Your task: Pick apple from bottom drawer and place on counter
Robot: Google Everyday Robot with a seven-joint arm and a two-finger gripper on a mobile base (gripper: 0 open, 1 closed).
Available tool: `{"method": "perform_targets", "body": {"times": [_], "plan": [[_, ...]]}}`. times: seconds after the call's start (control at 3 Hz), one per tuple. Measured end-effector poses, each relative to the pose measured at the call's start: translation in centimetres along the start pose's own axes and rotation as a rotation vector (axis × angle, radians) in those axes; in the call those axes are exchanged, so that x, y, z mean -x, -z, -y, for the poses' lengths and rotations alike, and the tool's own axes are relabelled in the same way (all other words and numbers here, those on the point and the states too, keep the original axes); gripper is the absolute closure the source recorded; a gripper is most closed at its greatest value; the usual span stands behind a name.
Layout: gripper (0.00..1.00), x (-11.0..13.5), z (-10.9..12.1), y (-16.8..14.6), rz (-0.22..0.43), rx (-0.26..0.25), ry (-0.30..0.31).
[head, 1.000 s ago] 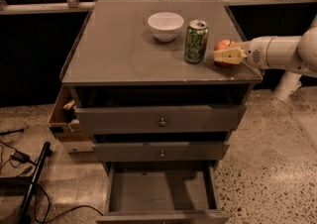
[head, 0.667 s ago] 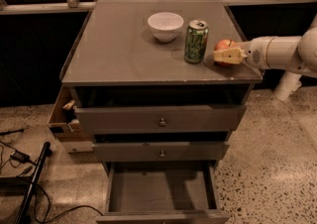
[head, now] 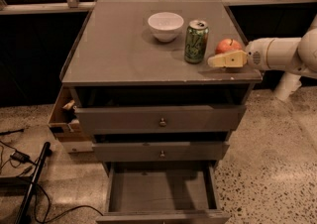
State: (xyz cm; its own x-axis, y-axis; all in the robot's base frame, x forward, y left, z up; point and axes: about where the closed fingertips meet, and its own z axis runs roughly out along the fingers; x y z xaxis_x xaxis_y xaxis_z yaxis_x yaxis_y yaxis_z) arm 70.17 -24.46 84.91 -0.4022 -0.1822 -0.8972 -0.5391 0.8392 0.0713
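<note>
You can't see the lower near side of the apple: the hand, at the right near corner of the bench, covers it. The arm runs off the right edge, rest out of view. Bottom drawer: front cut by the lower edge. Can: label too blurred to read. Cardboard box, left of the cabinet, is partly hidden behind it; contents too small to ID. Cables, near left, are cut off at the left edge.
</note>
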Motion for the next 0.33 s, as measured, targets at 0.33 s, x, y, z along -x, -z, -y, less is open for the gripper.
{"method": "perform_targets", "body": {"times": [0.33], "plan": [[0.00, 0.00, 0.00, 0.00, 0.000, 0.000, 0.000]]}}
